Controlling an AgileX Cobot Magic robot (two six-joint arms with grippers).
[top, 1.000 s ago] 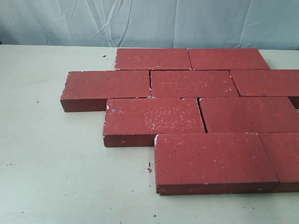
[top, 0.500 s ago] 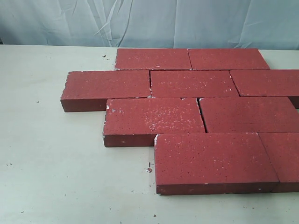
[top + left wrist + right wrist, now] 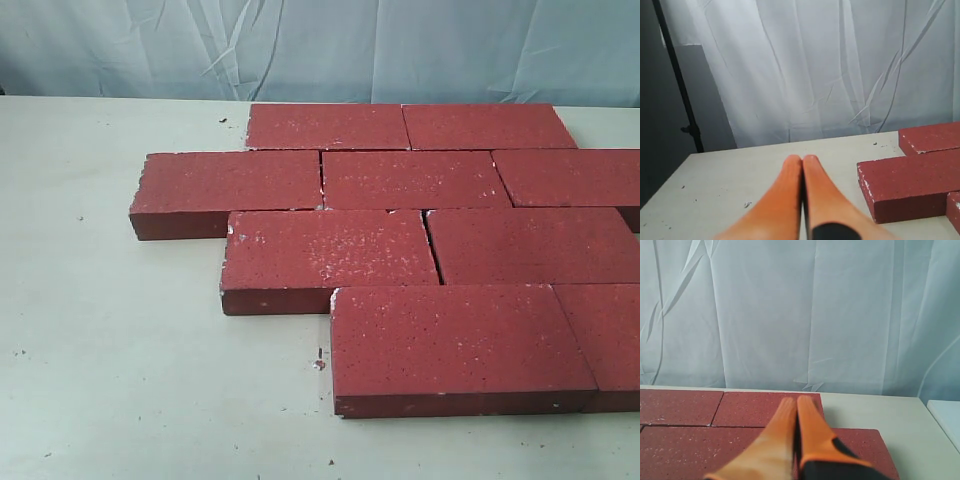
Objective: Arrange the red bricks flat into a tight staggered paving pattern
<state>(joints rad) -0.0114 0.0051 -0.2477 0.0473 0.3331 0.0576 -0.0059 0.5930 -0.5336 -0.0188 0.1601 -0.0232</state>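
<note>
1. While both arms sit at the edge of the layout, the left gripper (image 3: 802,159) has its orange fingers (image 3: 782,195) pressed together on nothing, with bare table (image 3: 740,170) under the tips.
2. On the other arm, the right gripper (image 3: 796,401) also has its fingers (image 3: 812,427) pinched together and empty.
3. The red bricks (image 3: 400,230) lie flat in four staggered rows. The nearest brick end sits off to the side of the left fingers, apart from them. Other bricks lie beneath and just ahead of the right fingertips, and those tips are well clear of the surface.
4. Thin dark seams show between some neighbours, so the pattern looks close to done, with only tightening left.
5. Risk: a push with closed fingers placed off a brick's middle would likely turn it, opening one seam while closing another.
6. Risk: the grainy, chipped edges may catch on a neighbour and drag it, disturbing a whole row.
7. Risk: tips lowered onto a brick face could skid, since nothing is clamped.
</note>
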